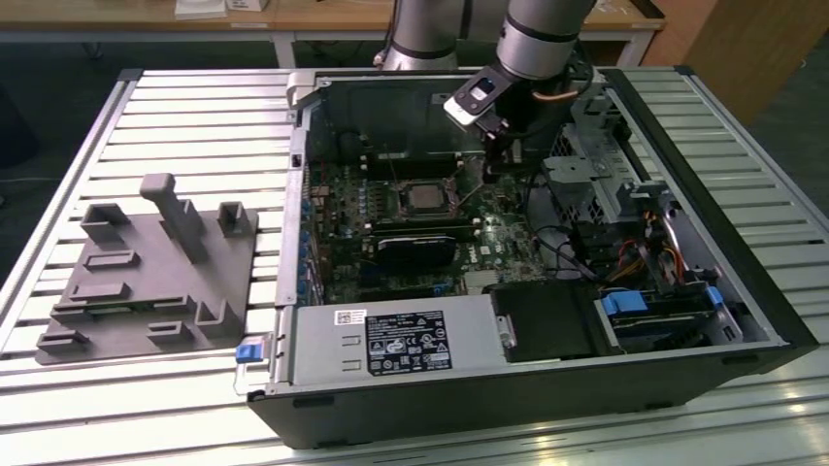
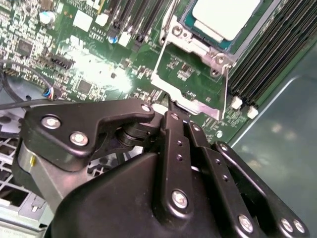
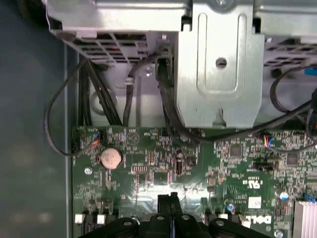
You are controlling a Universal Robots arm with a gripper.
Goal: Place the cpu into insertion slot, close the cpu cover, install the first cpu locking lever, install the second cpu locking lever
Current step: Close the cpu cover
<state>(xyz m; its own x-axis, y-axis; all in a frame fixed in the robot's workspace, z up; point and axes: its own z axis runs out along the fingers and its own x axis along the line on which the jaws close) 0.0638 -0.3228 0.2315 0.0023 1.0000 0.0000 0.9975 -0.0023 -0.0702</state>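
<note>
The cpu [image 2: 225, 17], a square chip with a dull silver top, lies in the insertion slot [image 2: 179, 32] on the green board; the exterior view shows the cpu [image 1: 421, 197] mid-board. The cpu cover [image 2: 190, 97], a thin metal frame, is swung open away from the slot, and green board shows through its cut-out. My gripper [image 2: 171, 113] is shut, its black fingertips right at the cover's free edge; I cannot tell whether they pinch it. A thin lever rod [image 2: 227, 87] stands beside the cover. The gripper [image 1: 499, 167] hangs inside the case, just to the exterior view's right of the slot.
Long black memory slots [image 2: 277, 44] run beside the socket. A metal drive cage [image 3: 218, 64] and black cables [image 3: 99, 99] lie beyond the board edge. The power supply [image 1: 388, 345] fills the case's near side. A grey fixture [image 1: 149, 267] sits on the table at the exterior view's left.
</note>
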